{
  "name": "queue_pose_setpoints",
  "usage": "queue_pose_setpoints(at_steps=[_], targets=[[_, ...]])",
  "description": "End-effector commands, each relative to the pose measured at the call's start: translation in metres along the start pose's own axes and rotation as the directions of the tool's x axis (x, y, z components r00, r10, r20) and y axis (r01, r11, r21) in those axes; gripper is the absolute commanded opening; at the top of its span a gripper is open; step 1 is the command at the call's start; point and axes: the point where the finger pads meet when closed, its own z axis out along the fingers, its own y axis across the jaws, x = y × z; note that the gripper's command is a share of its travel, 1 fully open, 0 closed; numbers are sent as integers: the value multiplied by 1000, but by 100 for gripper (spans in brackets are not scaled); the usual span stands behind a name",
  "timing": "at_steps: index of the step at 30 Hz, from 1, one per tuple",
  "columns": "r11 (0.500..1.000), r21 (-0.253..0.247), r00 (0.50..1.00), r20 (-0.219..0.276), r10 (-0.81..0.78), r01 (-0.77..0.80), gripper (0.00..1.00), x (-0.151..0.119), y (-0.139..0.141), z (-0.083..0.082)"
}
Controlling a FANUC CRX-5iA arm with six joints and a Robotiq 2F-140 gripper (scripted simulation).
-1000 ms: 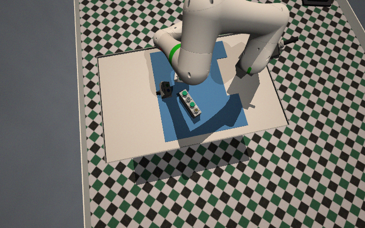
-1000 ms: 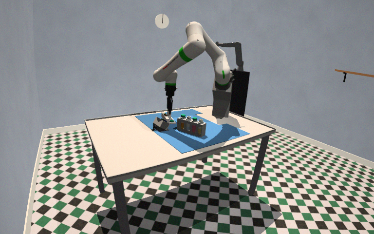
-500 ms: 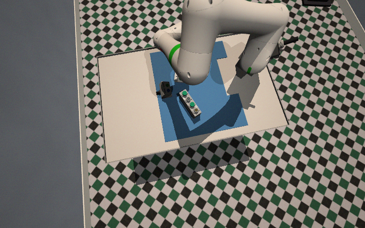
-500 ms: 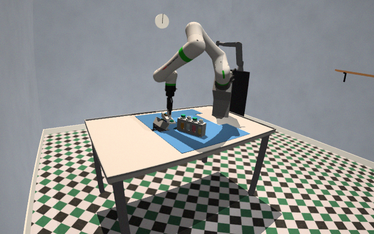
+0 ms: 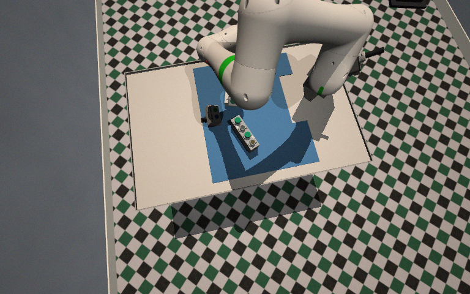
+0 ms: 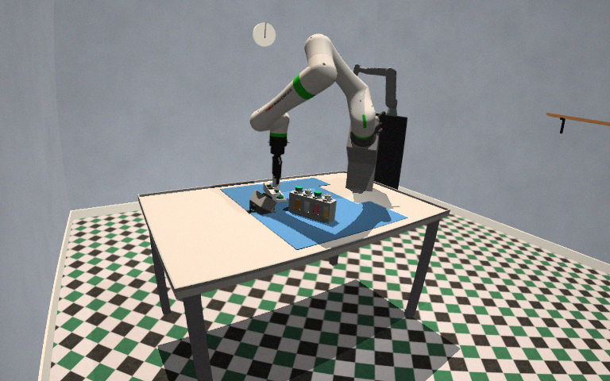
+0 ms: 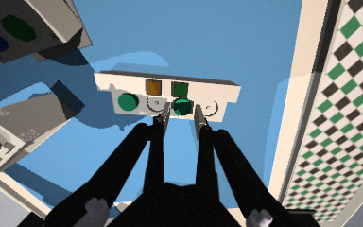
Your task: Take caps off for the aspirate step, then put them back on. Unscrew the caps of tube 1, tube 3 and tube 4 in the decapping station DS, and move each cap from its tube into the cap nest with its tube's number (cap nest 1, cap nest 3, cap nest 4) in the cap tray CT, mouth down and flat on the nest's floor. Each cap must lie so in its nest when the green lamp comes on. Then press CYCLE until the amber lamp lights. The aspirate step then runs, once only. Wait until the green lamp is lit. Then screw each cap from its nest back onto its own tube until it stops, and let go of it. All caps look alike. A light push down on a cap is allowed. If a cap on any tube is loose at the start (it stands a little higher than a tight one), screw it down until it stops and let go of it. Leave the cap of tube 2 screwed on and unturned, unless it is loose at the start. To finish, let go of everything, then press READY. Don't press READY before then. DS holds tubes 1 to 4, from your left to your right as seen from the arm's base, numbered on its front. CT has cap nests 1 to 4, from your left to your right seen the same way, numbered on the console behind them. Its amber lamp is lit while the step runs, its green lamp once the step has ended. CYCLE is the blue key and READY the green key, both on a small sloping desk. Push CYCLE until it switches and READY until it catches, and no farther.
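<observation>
In the wrist view my gripper (image 7: 182, 110) points down at the white cap tray (image 7: 167, 96). Its fingers stand a little apart on either side of a green cap (image 7: 181, 106) that lies in the third nest from the left, with small gaps to the cap. Another green cap (image 7: 128, 101) lies in the leftmost nest. The other two nests are empty. The decapping station (image 5: 245, 132) holds two tubes with green caps (image 5: 237, 120) (image 5: 246, 134) and two open tubes (image 5: 242, 127) (image 5: 253, 142). In the exterior view the gripper (image 6: 275, 182) is low over the tray.
The sloping key desk (image 5: 213, 114) stands just left of the station, and its green key (image 7: 19, 28) shows at the wrist view's top left. An amber square (image 7: 153, 87) and a green square (image 7: 180, 88) sit on the console behind the nests. The arm hides most of the tray in the top view.
</observation>
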Motion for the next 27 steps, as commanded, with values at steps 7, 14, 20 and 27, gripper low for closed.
queue_pose_setpoints(at_steps=[7,14,20,27], targets=[[1000,0,1000,0,0,0,29,0,0,-51],[1000,0,1000,0,0,0,29,0,0,-76],[1000,0,1000,0,0,0,29,0,0,-106],[1000,0,1000,0,0,0,29,0,0,-124]])
